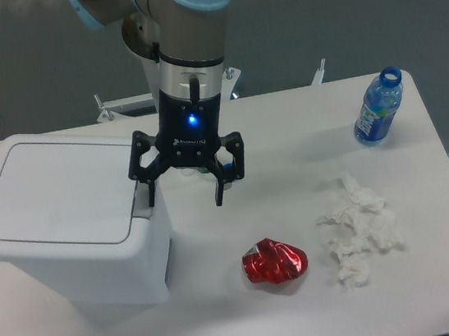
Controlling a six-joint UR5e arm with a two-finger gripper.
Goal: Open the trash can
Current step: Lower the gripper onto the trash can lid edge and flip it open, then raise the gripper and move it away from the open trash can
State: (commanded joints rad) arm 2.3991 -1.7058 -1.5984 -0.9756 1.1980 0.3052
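Hovering with its fingers spread and holding nothing, the gripper (184,188) hangs at the right rim of the trash can (67,226) on the counter's (287,139) left, where a finger missing the grey button (142,205) could leave the lid shut.

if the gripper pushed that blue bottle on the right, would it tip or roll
The blue bottle would probably tip easily: it stands upright, tall and narrow. Its cap appears to be on, so anything inside would likely not spill. Once down, its round body would likely roll, and it stands near the table edge. The gripper is far from it, open beside the trash can.
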